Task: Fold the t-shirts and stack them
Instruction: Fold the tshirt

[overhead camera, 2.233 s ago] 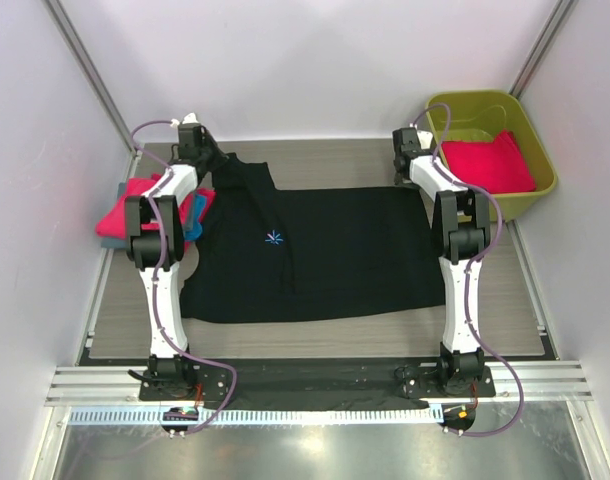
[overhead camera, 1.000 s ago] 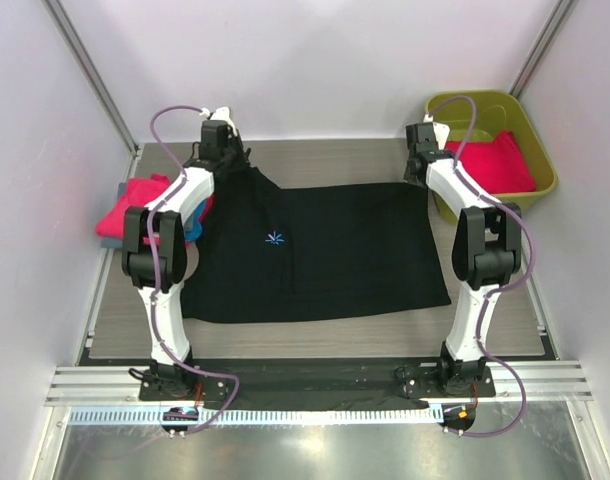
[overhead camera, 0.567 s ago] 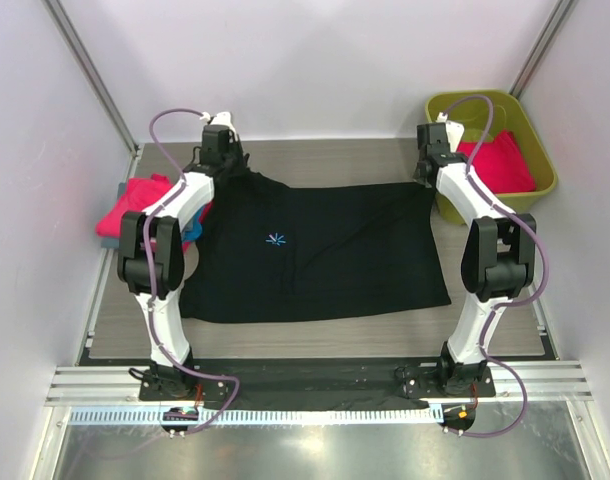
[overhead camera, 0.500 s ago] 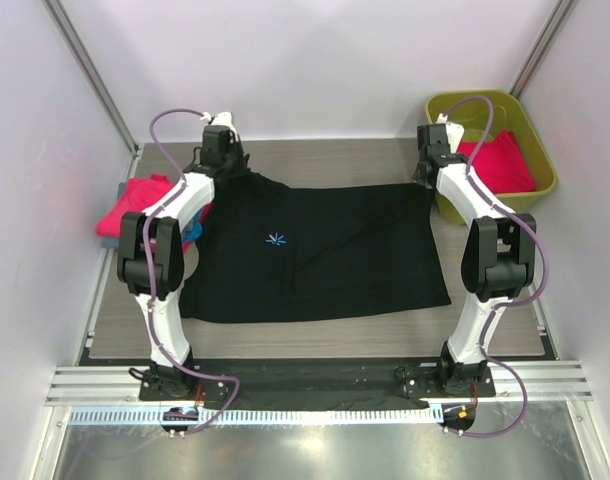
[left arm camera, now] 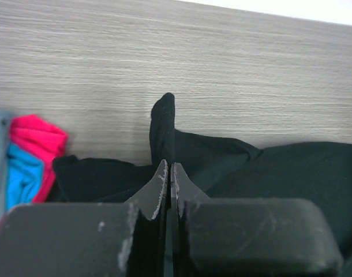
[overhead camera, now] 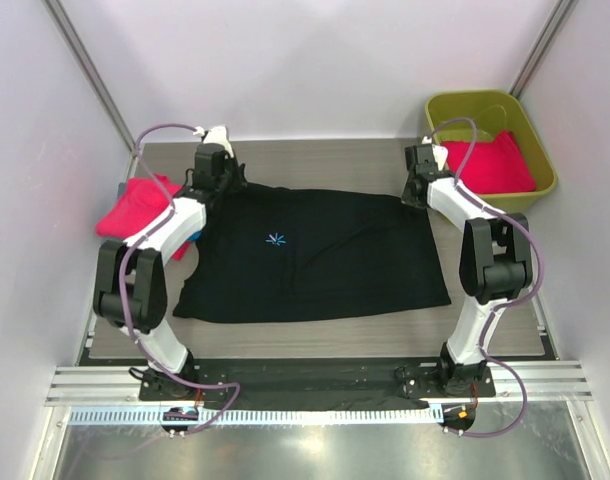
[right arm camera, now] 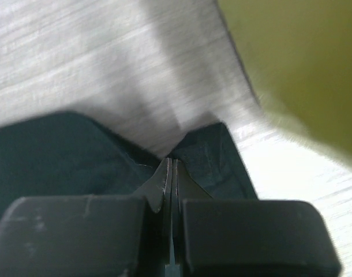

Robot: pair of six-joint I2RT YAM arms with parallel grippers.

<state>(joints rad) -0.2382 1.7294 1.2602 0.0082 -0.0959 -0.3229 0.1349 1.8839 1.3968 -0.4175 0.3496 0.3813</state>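
Observation:
The black t-shirt (overhead camera: 325, 255), with a pale-blue starburst mark (overhead camera: 274, 238), lies spread mostly flat on the table (overhead camera: 315, 160). My left gripper (overhead camera: 217, 182) is shut on its far left edge; the left wrist view shows my left gripper (left arm camera: 168, 165) pinching a raised fold of black cloth (left arm camera: 163, 118). My right gripper (overhead camera: 413, 190) is shut on the far right corner; the right wrist view shows my right gripper (right arm camera: 171, 161) on black cloth (right arm camera: 216, 150). Pink t-shirts (overhead camera: 135, 205) are piled at the left, with a blue one (left arm camera: 20, 173) between them.
An olive-green tub (overhead camera: 485, 102) stands at the back right with a pink t-shirt (overhead camera: 490, 163) in it; its wall fills the right wrist view's upper right (right arm camera: 297, 69). White walls close in the table on three sides. Bare table runs behind the black shirt.
Both grippers have come up and a little nearer with the shirt's far edge. The bunched left side of the black shirt now lies spread out flatter.

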